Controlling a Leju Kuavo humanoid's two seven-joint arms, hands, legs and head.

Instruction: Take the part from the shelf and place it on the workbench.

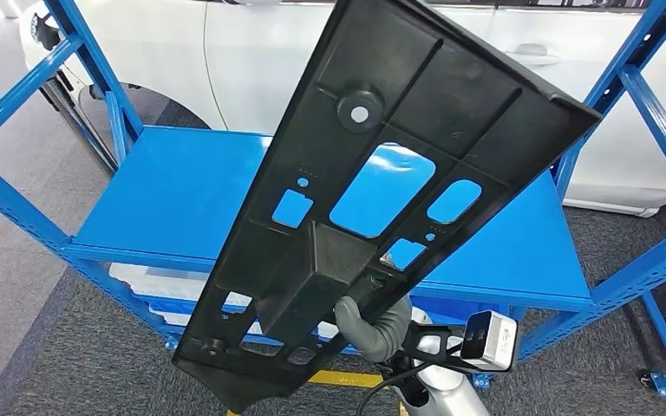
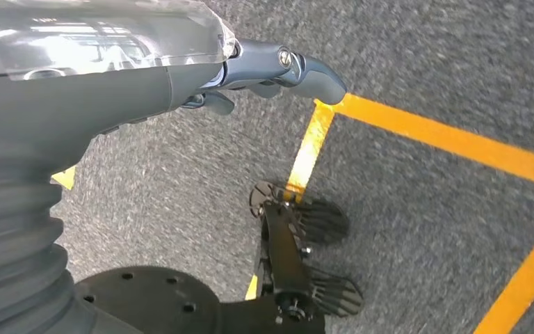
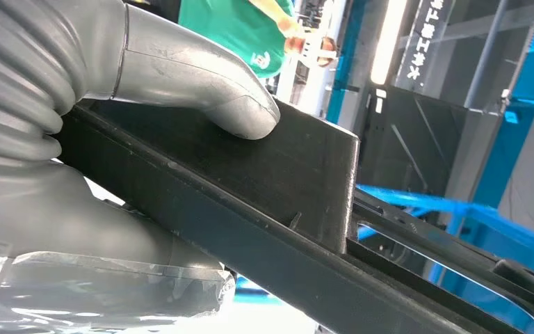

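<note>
Right hand (image 1: 371,328) at 6 o'clock in the head view, thumb clamped on the raised box section of the long black ribbed plastic panel with cut-outs (image 1: 381,173). Panel held up off the shelf, tilted, running from 7 o'clock up to 1 o'clock. Left hand (image 2: 278,69) hangs over grey carpet (image 2: 424,62) with yellow floor lines (image 2: 452,142), fingers loosely extended, holding nothing. Beyond the panel: blue metal shelf rack (image 1: 165,191), its deck bare behind the cut-outs. Farthest, at 12 o'clock, white car body (image 1: 251,52).
</note>
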